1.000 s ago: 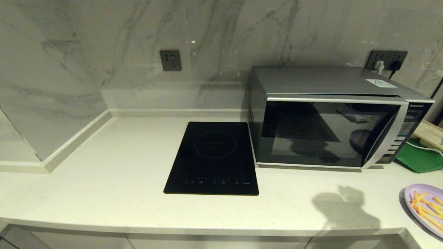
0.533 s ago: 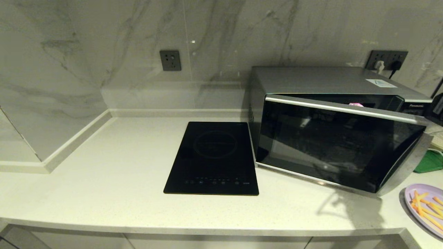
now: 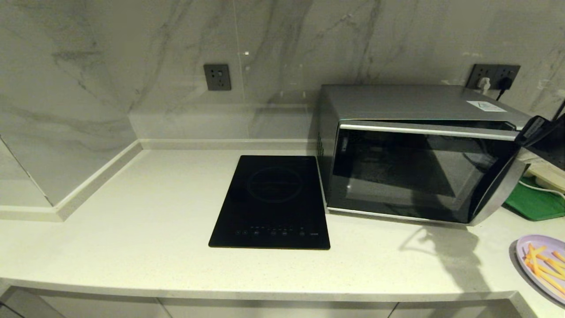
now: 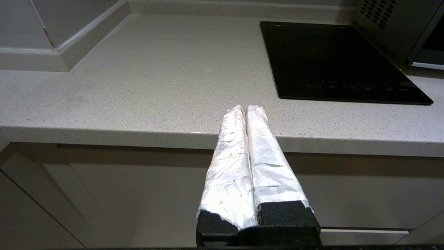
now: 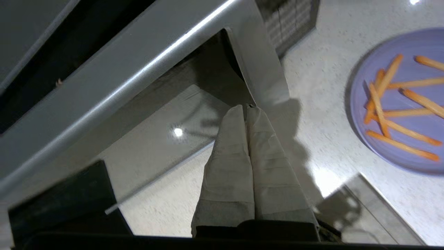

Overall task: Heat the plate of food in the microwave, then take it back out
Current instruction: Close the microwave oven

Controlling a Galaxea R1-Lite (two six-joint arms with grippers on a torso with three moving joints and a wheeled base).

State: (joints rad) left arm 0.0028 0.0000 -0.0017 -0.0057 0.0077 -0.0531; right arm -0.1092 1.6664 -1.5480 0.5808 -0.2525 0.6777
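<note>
The silver microwave (image 3: pixel 415 104) stands at the back right of the counter, its dark glass door (image 3: pixel 419 172) slightly ajar at the handle side. The lilac plate of food (image 3: pixel 545 265) with orange fries lies on the counter at the front right edge, also seen in the right wrist view (image 5: pixel 406 100). My right arm (image 3: pixel 540 130) reaches in at the door's top right corner. My right gripper (image 5: pixel 244 109) is shut and holds nothing, its tips by the door's free corner (image 5: pixel 256 80). My left gripper (image 4: pixel 245 109) is shut and parked low before the counter's front edge.
A flat black induction cooktop (image 3: pixel 273 198) lies left of the microwave. A green tray (image 3: pixel 534 203) sits right of it, behind the plate. Wall sockets (image 3: pixel 494 77) with plugs are behind the microwave. A marble wall step (image 3: pixel 88 176) bounds the counter's left.
The microwave door was shut, then swung partly open, and has now swung back to slightly ajar. My right arm has come into the head view at the door's right corner.
</note>
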